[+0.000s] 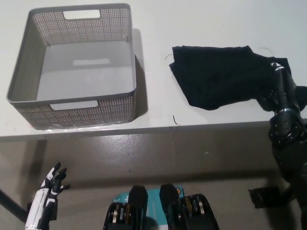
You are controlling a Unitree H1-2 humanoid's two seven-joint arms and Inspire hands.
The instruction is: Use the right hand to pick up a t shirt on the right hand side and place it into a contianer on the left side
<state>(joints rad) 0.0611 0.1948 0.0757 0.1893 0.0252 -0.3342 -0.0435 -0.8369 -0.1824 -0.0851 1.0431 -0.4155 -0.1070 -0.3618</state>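
One black t shirt [218, 74] lies lengthwise left-to-right, beside right hand [280, 88].

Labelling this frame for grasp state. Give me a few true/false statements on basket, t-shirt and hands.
1. The grey basket is empty. True.
2. The black t-shirt lies inside the basket. False: it is on the white table, to the right of the basket.
3. The black right hand is at the t-shirt's right edge. True.
4. The white left hand rests on the table. False: it hangs below the table edge at lower left, fingers apart.
5. The t-shirt touches the basket. False: bare table lies between them.
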